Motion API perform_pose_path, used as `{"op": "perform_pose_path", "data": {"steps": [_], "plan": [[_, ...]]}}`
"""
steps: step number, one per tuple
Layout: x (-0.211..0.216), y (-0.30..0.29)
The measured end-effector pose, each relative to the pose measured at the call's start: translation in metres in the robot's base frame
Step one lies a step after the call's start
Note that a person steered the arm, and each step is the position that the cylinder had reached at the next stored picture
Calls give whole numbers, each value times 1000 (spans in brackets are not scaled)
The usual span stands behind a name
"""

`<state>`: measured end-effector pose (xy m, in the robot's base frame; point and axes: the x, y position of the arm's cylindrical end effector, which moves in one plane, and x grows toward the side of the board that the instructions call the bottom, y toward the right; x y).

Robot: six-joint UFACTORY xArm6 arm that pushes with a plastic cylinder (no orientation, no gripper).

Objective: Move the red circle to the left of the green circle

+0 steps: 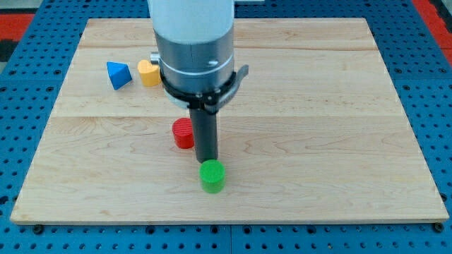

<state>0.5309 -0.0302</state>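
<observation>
The red circle [183, 133] lies on the wooden board [318, 106] a little left of centre. The green circle [212, 176] lies below it and to its right, near the board's bottom edge. My tip [207, 160] comes down between them, just right of the red circle and just above the green circle's top edge. The rod partly hides the red circle's right side.
A blue triangular block [118, 74] and an orange block [148, 72] lie side by side at the board's upper left. The arm's grey and white body [194, 42] covers the top centre of the board. Blue pegboard surrounds the board.
</observation>
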Motion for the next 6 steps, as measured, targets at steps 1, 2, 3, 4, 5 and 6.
{"op": "perform_pose_path", "data": {"steps": [1,2,3,4,5,6], "plan": [[-5,1],[-36,24],[-81,-3],[-92,-44],[-65,-42],[-41,-47]]}}
